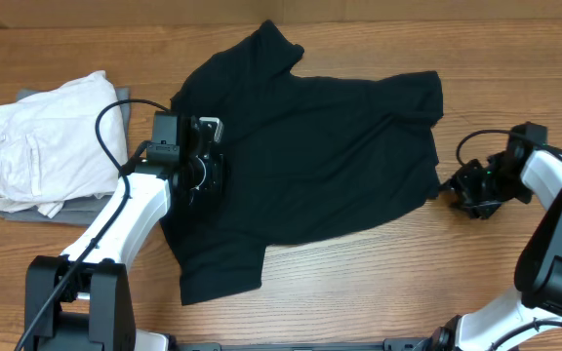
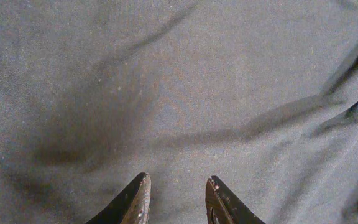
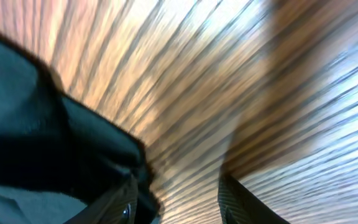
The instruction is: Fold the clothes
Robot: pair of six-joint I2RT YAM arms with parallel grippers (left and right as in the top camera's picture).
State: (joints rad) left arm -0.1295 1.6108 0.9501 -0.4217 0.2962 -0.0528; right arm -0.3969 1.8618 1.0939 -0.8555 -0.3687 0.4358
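Note:
The clothes, a black T-shirt (image 1: 320, 146), lie spread across the middle of the wooden table, wrinkled, with one sleeve toward the back and one toward the front. My left gripper (image 1: 213, 161) hovers over the shirt's left part. In the left wrist view its fingers (image 2: 178, 183) stand open, with only flat black fabric (image 2: 179, 93) showing between and beyond them. My right gripper (image 1: 454, 188) sits low at the shirt's right edge. The blurred right wrist view shows that gripper (image 3: 179, 186) open, with a fold of the black fabric (image 3: 55, 143) against its left finger and bare wood between the jaws.
A folded off-white garment (image 1: 42, 146) lies at the left on a grey piece (image 1: 27, 210), close to my left arm. Bare wooden table (image 1: 379, 283) runs along the front and at the far right.

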